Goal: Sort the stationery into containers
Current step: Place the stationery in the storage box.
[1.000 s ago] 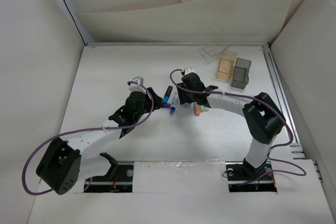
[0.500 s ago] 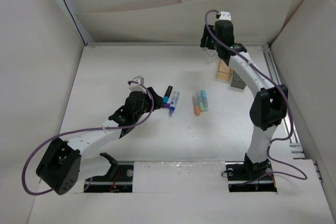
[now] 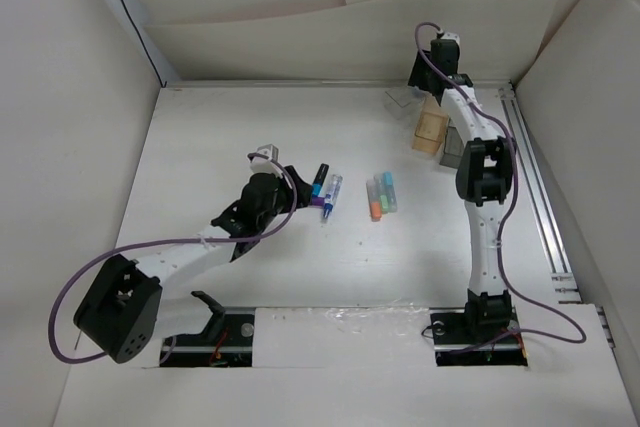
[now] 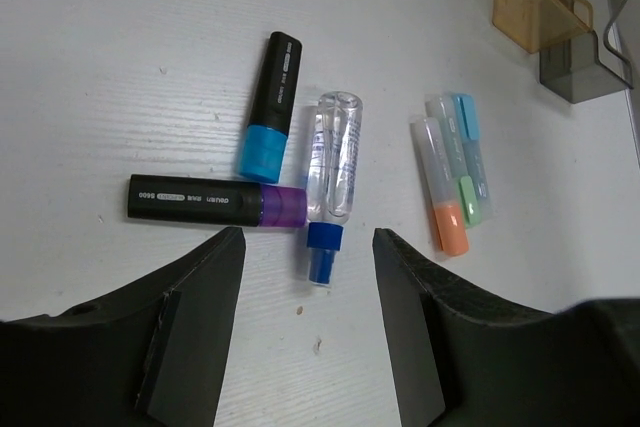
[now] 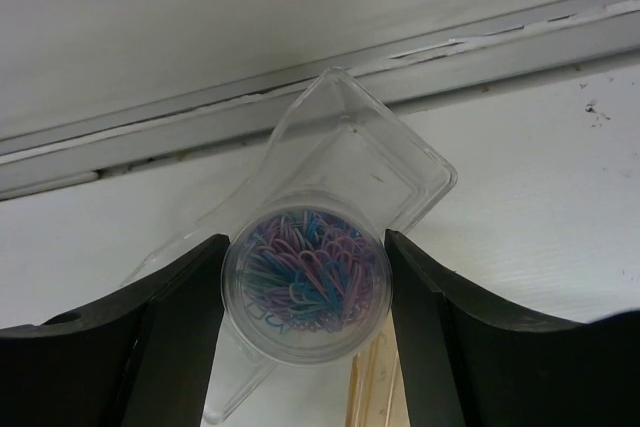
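Clips poised over the clear cup (image 5: pixel 400 162)
The right tool (image 5: pixel 305 247) pinches a tub of paper clips (image 5: pixel 305 287) above it, at the far edge of the surface (image 5: pixel 520 177), seemingly for release. The left tool (image 4: pixel 310 237), spread, hovers over the markers (image 4: pixel 215 205).

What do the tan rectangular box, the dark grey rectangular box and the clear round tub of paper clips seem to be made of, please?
Tan rectangular box: probably plastic, translucent tan faces.
Dark grey rectangular box: likely smoky plastic; table shows through.
Clear round tub: glossy transparent plastic; coloured paper clips visible inside.
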You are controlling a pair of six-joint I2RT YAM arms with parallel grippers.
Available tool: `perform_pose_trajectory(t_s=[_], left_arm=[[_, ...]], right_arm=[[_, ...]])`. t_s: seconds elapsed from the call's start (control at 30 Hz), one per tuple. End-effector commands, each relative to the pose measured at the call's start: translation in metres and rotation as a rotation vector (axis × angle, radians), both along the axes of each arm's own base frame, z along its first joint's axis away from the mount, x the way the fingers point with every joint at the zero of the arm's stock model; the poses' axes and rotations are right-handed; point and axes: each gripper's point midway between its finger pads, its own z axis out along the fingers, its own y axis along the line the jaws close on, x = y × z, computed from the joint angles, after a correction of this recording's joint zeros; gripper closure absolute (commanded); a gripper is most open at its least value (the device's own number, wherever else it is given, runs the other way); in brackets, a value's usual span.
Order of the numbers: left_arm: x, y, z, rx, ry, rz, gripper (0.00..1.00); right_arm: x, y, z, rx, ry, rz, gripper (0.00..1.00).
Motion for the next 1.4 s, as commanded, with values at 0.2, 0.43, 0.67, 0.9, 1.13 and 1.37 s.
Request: perform_pose_trajectory(t_s=[0.2,0.43,0.67,0.9,1.13,1.37], left_arm=[[0.008,-0.009,0.006,-0.021,-0.037,-0.024,0.5],[0.009,-0.012,0.01,-0.029,-0.043,-0.033,0.5],[0.008,-0.011,0.011,-0.021,-0.046,-0.036,0.5],[0.007,-0.008,0.016,-0.023,-0.056,-0.028,0.5],[0.004,-0.006,0.022,-0.035,-0.057,-0.024,0.51],[0.006,0.006,0.026,-0.032,-0.051,0.051,0.55]], right_arm=[[0.02,0.005,0.059,0.02,-0.165,0.018,0.59],[0.021,-0.006,0.032,0.004,-0.123,-0.016,0.57],[0.022,-0.009,0.028,-0.004,-0.124,-0.033,0.44],[0.021,-0.011,0.04,-0.006,-0.144,-0.041,0.17],[0.004,-0.009,0.083,0.006,-0.184,-0.023,0.12],[-0.063,0.064,0.13,0.004,-0.216,0.167,0.9]])
